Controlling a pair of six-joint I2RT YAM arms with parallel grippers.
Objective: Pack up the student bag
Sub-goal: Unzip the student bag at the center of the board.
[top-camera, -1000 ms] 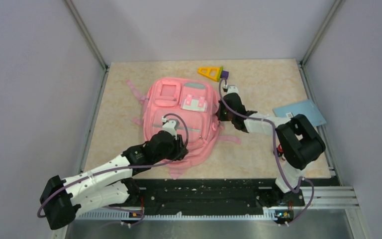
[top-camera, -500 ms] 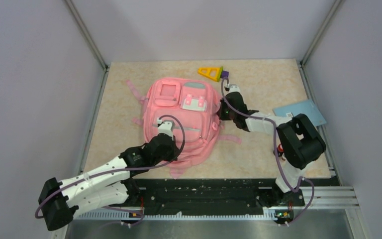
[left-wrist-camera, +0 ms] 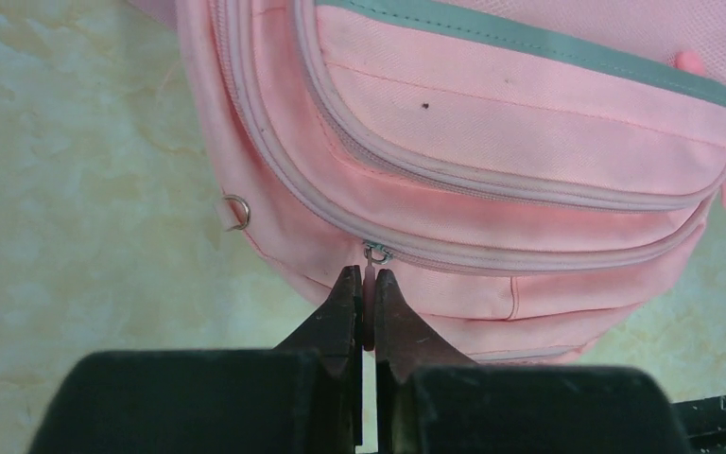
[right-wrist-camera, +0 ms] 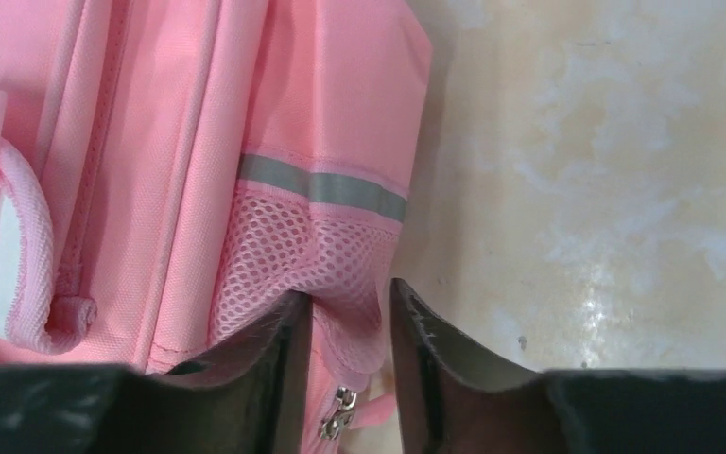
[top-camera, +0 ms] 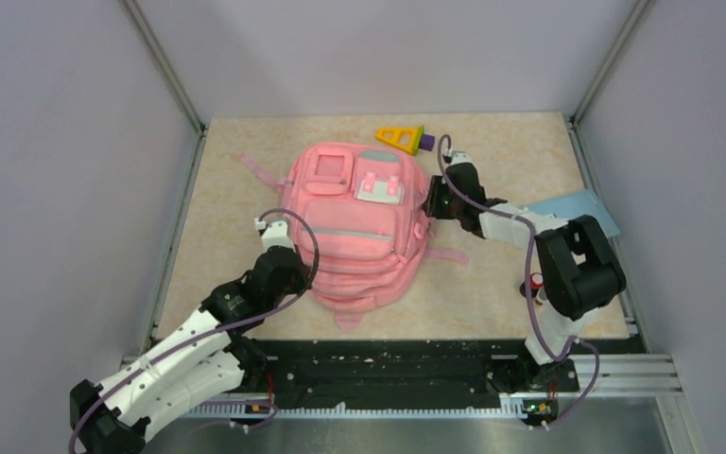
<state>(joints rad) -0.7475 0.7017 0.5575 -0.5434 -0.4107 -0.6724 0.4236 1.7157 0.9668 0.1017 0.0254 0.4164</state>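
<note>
The student bag (top-camera: pixel 359 227) lies flat mid-table, pink with grey strips, front pockets up. My left gripper (top-camera: pixel 295 276) is at its near-left edge. In the left wrist view that gripper (left-wrist-camera: pixel 367 284) is shut on the pink zipper pull (left-wrist-camera: pixel 370 295), which hangs from the slider (left-wrist-camera: pixel 375 253) of a closed zip. My right gripper (top-camera: pixel 432 197) is at the bag's right side. In the right wrist view its jaws are open around a fold of the mesh side pocket (right-wrist-camera: pixel 284 255), with a second slider (right-wrist-camera: pixel 340 411) just below.
A yellow triangle with a purple block (top-camera: pixel 402 138) lies behind the bag. A blue booklet (top-camera: pixel 577 208) rests at the right edge, behind the right arm. Grey walls and metal posts enclose the table. A small metal ring (left-wrist-camera: pixel 237 212) hangs off the bag's side.
The left gripper has moved left along the bag's near edge with the zipper pull. The right gripper has shifted right and back, and the bag has shifted and turned with it.
</note>
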